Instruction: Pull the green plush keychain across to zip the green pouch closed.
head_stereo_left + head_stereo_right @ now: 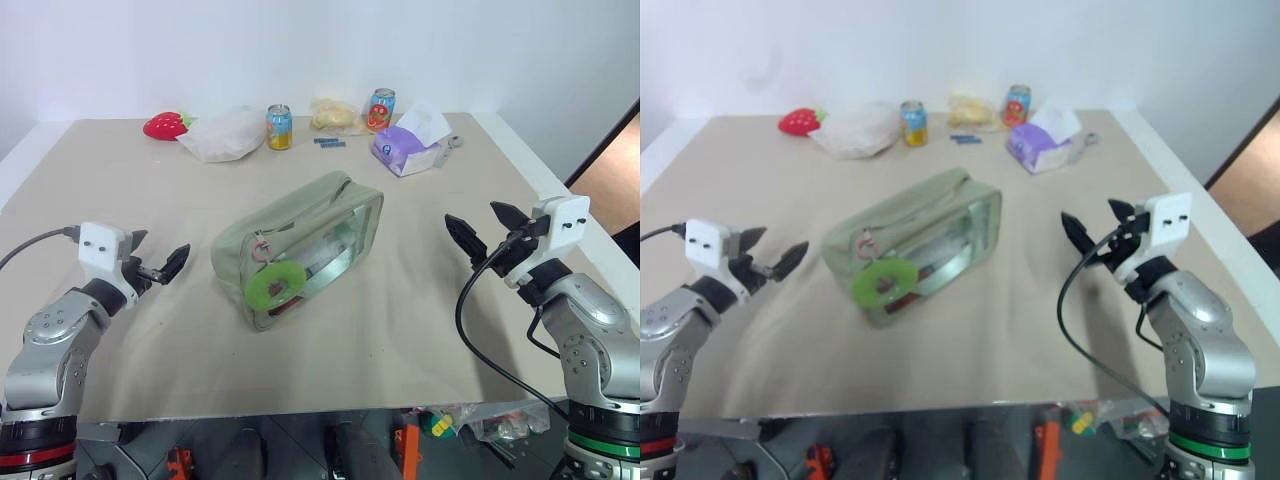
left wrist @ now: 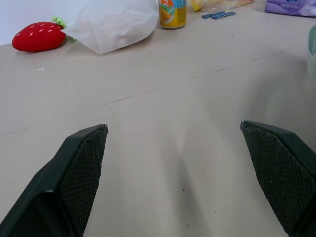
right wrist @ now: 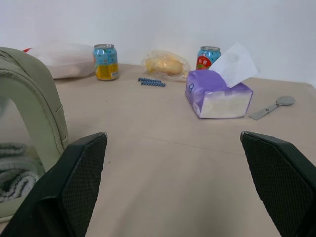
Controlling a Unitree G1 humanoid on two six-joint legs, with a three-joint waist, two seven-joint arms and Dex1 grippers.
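The green pouch [image 1: 300, 240] lies in the middle of the table, boxy, with a clear side panel facing me. The green plush keychain [image 1: 275, 284], a fuzzy lime ring, hangs at the pouch's near end on the zipper pull. My left gripper [image 1: 158, 256] hovers open to the left of the pouch, well apart from it, with nothing between its fingers [image 2: 81, 173]. My right gripper [image 1: 485, 226] stands open to the right of the pouch, also empty. An edge of the pouch [image 3: 34, 113] appears in the right wrist view.
Along the table's far edge stand a red strawberry plush [image 1: 165, 125], a white plastic bag [image 1: 222, 134], two drink cans [image 1: 279, 127], a yellow snack bag [image 1: 335, 116], a purple tissue pack [image 1: 405, 148] and a small spoon [image 3: 271, 107]. The table's near edge [image 1: 300, 415] runs below the pouch.
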